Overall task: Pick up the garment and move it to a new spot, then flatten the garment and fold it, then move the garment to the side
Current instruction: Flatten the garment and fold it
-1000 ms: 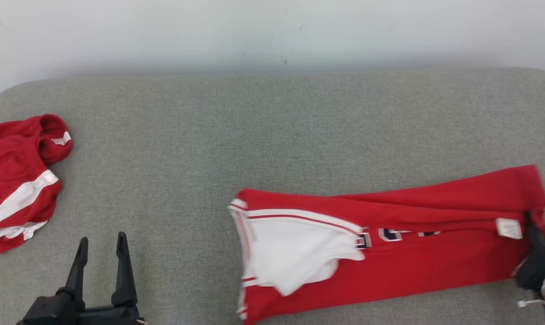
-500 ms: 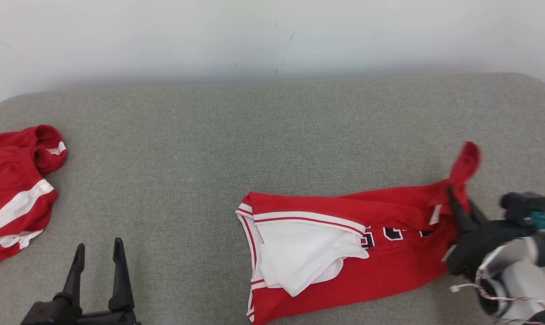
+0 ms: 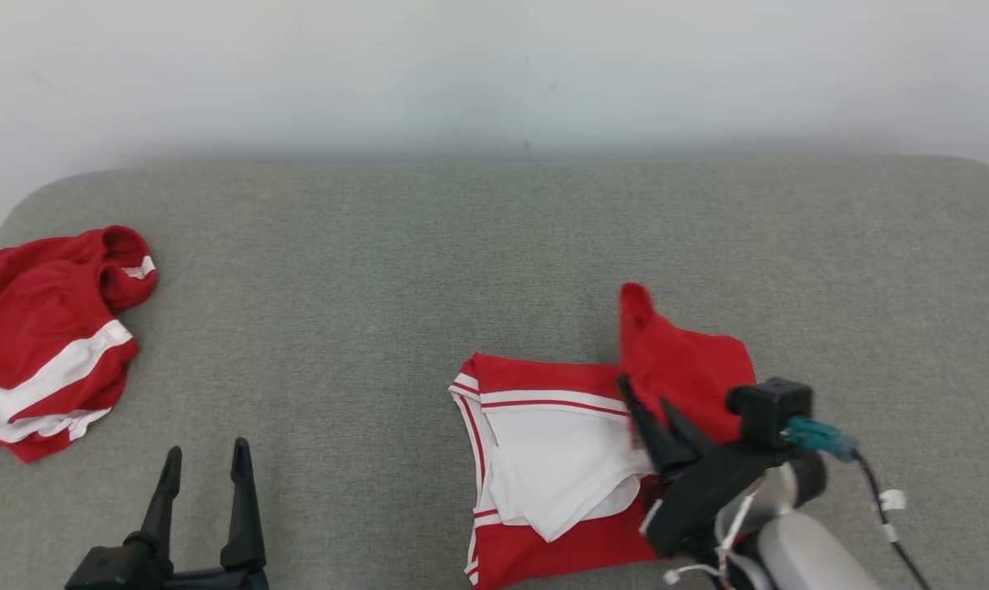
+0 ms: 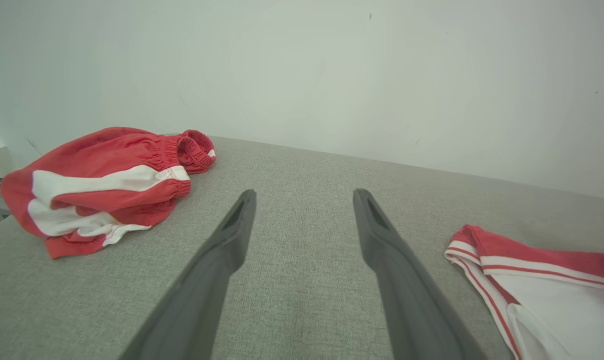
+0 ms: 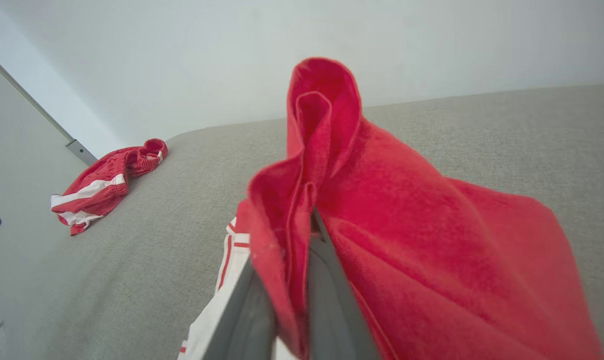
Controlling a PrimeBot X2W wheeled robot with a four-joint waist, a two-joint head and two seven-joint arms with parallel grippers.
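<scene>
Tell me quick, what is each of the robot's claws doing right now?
The left gripper is open, holding nothing.
The right gripper is closed on one end of the red jersey, lifted off the rest.

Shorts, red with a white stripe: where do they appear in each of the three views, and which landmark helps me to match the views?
Head view: shorts at the far left, crumpled on the grey pad.
Left wrist view: shorts at the middle left, near the pad's edge.
Right wrist view: shorts small, at the middle left, far back.
Shared landmark: the jersey, to the right of the shorts in every view.
</scene>
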